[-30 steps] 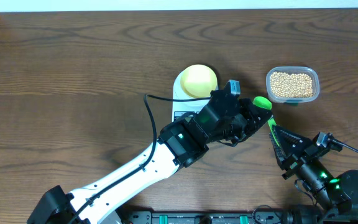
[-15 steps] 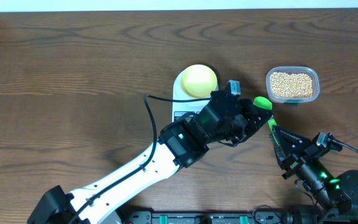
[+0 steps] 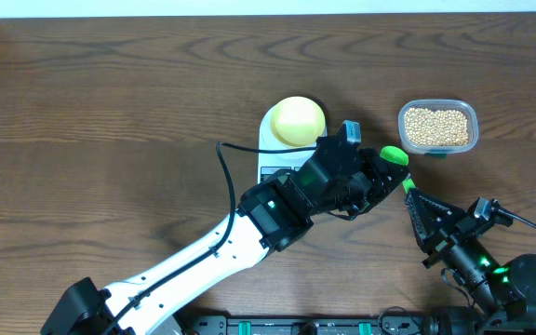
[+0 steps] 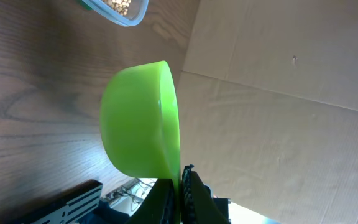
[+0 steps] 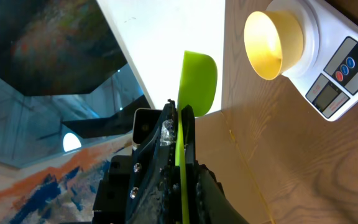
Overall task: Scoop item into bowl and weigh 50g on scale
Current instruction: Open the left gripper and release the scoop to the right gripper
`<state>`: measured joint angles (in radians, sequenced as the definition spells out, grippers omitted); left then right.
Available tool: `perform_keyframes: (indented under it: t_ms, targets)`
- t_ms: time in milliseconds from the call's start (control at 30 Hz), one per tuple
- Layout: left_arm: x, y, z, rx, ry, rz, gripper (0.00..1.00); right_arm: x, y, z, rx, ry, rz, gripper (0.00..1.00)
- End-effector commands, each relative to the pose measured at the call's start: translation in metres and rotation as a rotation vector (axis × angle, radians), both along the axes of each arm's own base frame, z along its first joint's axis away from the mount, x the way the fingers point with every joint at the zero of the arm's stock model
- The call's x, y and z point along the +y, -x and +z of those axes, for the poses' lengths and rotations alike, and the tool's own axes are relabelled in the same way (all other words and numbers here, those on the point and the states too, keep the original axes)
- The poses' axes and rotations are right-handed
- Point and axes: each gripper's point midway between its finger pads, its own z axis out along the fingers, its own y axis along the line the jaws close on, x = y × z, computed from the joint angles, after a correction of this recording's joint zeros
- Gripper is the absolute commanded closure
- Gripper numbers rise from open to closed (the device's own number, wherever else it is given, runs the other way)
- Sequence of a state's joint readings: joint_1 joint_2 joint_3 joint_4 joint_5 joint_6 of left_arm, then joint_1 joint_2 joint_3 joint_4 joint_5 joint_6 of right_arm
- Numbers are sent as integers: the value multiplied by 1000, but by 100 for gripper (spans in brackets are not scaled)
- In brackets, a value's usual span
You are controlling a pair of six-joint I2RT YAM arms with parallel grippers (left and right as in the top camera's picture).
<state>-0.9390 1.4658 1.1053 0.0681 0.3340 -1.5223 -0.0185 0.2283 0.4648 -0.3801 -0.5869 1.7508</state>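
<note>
A lime-green scoop hangs between my two grippers, right of the white scale. My left gripper is shut on its handle; in the left wrist view the scoop's cup stands on edge just past the fingers. My right gripper is shut on the same thin handle from the near side. The pale yellow bowl sits on the scale and looks empty. The tan beans fill a clear tub at the back right.
The left arm's white body crosses the table from the front left, covering part of the scale. A black cable loops beside it. The right arm's base stands at the front right corner.
My right gripper's jaws have narrowed onto the scoop handle. The scoop, the left arm, the bowl and the tub stay where they were.
</note>
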Motion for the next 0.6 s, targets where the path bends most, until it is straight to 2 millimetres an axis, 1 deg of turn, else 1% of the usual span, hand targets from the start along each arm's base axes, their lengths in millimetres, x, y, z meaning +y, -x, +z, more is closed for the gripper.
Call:
perform_keyframes:
  t_ms: [0,133,200,233,367,400,433,467,567]
  targets:
    - [0,1,5,-7,12,0,92,-2,0,6,-11,-4,-15,93]
    - [0,1,5,-7,12,0,92,-2,0,6,-14,2,-14,99]
    - [0,1,5,-7,12,0,92,-2,0,5,-17,7,-14,98]
    - [0,1,5,-8,11,0,85,-3,-1,6,-22,14,-15,98]
    - [0,1,5,-8,11,0,43,-3,-1,5,-36,38,-14,99]
    - [0,1,5,-8,11,0,34,-4,-1,5,-41,45,-17,98]
    - [0,1,5,-7,11,0,29,-5,-2,5,-47,58,-23,98]
    - [0,1,5,-8,10,1,25,-6,-3,5,-55,77,-31,98]
    - [1,1,4,-7,7,3,21,-9,-4,2,-63,113,-45,98]
